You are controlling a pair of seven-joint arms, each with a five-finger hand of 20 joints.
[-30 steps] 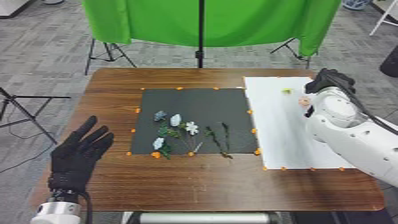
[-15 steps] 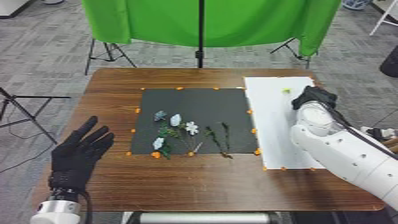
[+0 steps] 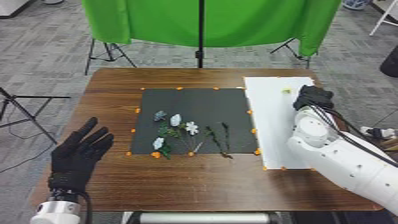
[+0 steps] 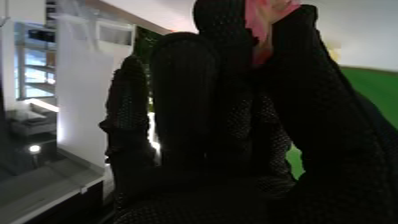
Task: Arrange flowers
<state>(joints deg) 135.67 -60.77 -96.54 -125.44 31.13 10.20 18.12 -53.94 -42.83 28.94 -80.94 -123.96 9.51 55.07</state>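
Currently, right hand (image 3: 313, 97) at two o'clock in the head view, over the white sheet (image 3: 275, 125); thumb and finger pinching pink petals (image 4: 264, 25). Yellow-green bloom (image 3: 287, 90) at ten o'clock from that hand. Left hand (image 3: 75, 160) spread, eight o'clock. Advice: pinch lightly, lower the petals flat, part fingers slowly; dragging could crease them.
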